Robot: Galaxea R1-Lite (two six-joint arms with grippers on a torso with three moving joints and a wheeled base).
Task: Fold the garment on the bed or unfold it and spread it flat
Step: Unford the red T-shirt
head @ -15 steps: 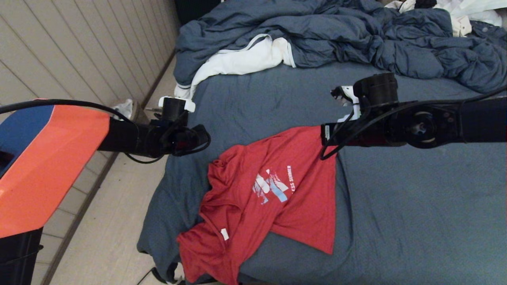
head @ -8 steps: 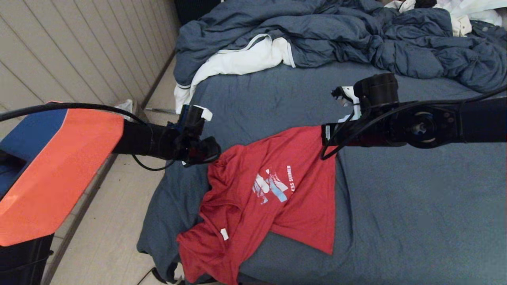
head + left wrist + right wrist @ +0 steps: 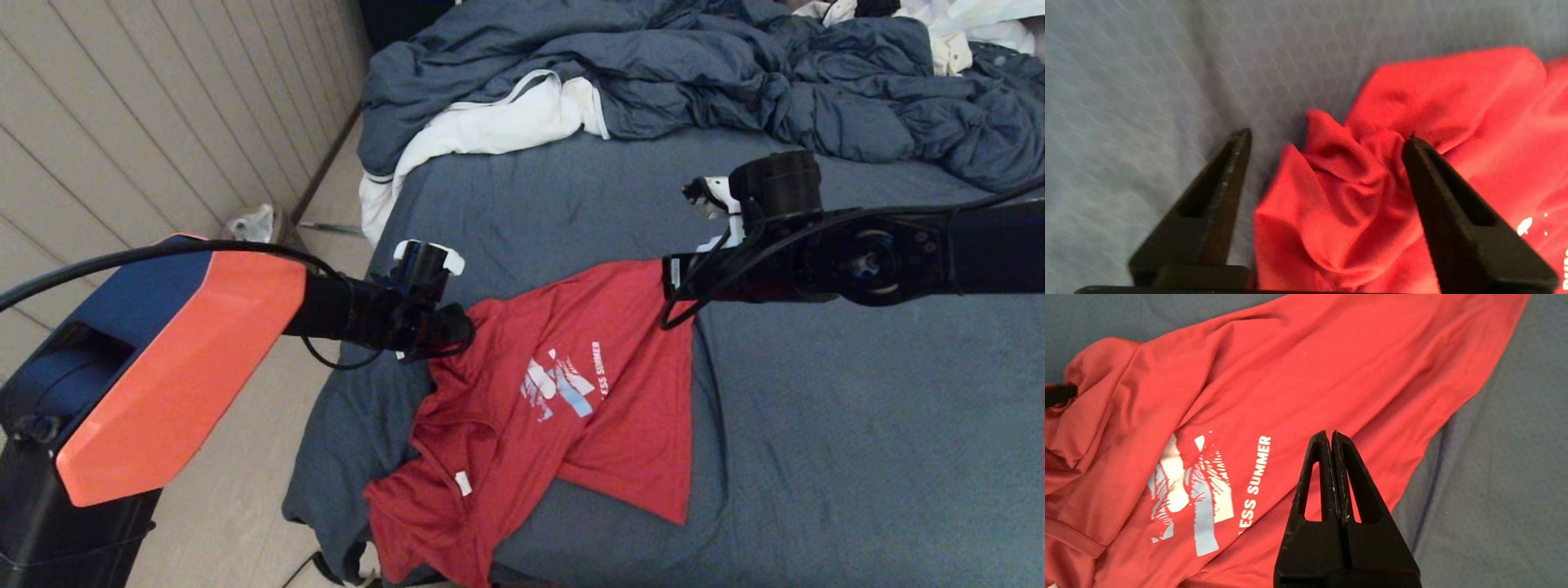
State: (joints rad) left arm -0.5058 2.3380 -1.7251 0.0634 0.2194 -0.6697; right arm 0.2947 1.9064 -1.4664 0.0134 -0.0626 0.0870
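Note:
The red T-shirt (image 3: pixel 620 327) lies crumpled on the bed (image 3: pixel 857 425), print side up, with its white neck tag (image 3: pixel 463 483) near the front. My left gripper (image 3: pixel 453 327) is open over the shirt's bunched far-left corner. In the left wrist view the gripper (image 3: pixel 1327 136) straddles a puckered fold of the red T-shirt (image 3: pixel 1347 196), its fingers apart from the cloth. My right gripper (image 3: pixel 678 282) hovers over the shirt's far-right corner. Seen from the right wrist, that gripper (image 3: pixel 1329 435) is shut on nothing above the shirt (image 3: pixel 1290 375).
A rumpled blue duvet (image 3: pixel 694 73) is heaped at the back of the bed. A white cloth with a dark stripe (image 3: pixel 498 122) hangs over the far-left corner. The floor and panelled wall (image 3: pixel 163 122) lie to the left. Bare sheet stretches right of the shirt.
My left arm has swung right from over the bed's left edge to the shirt's bunched left corner. The right arm and the shirt have not moved.

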